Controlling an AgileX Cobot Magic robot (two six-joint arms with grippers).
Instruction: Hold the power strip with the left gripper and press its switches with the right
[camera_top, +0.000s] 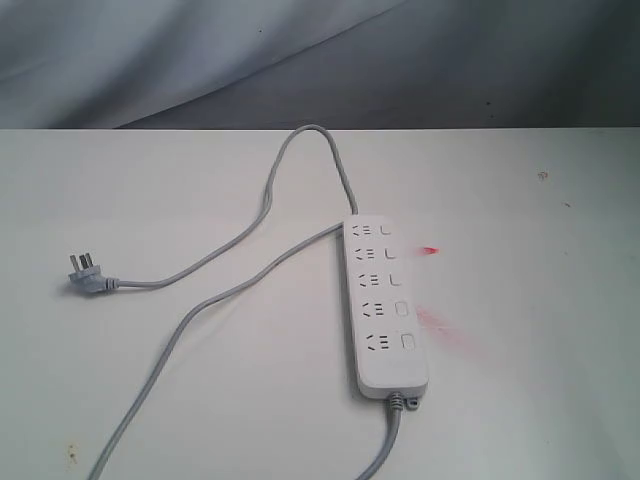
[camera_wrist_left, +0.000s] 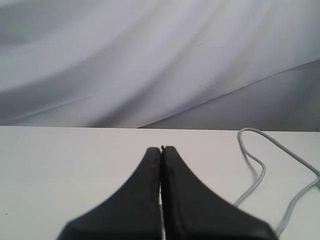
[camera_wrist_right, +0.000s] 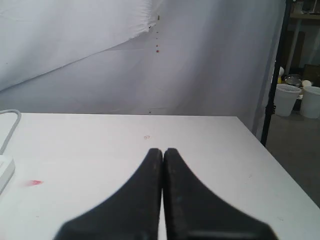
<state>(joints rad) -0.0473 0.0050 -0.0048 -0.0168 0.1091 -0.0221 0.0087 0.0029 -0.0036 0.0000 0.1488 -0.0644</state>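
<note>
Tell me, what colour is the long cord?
Light grey. The cord shows best in the exterior view.

Left tool (camera_wrist_left: 161, 150) and right tool (camera_wrist_right: 163, 151): matte black, smooth, tapering to rounded tips

We take this for a lab or test bay: we see a plain white desk (camera_top: 520, 400) backed by a draped grey cloth (camera_wrist_left: 125, 60), and past the desk's edge a black stand pole (camera_wrist_right: 276, 70) and white tubs (camera_wrist_right: 286, 100) on a bare floor (camera_wrist_right: 295, 150).

Smooth white plastic power strip (camera_top: 388, 300) lies on a matt white table (camera_top: 200, 190); softly wrinkled grey cloth (camera_top: 200, 50) hangs at twelve o'clock.
</note>
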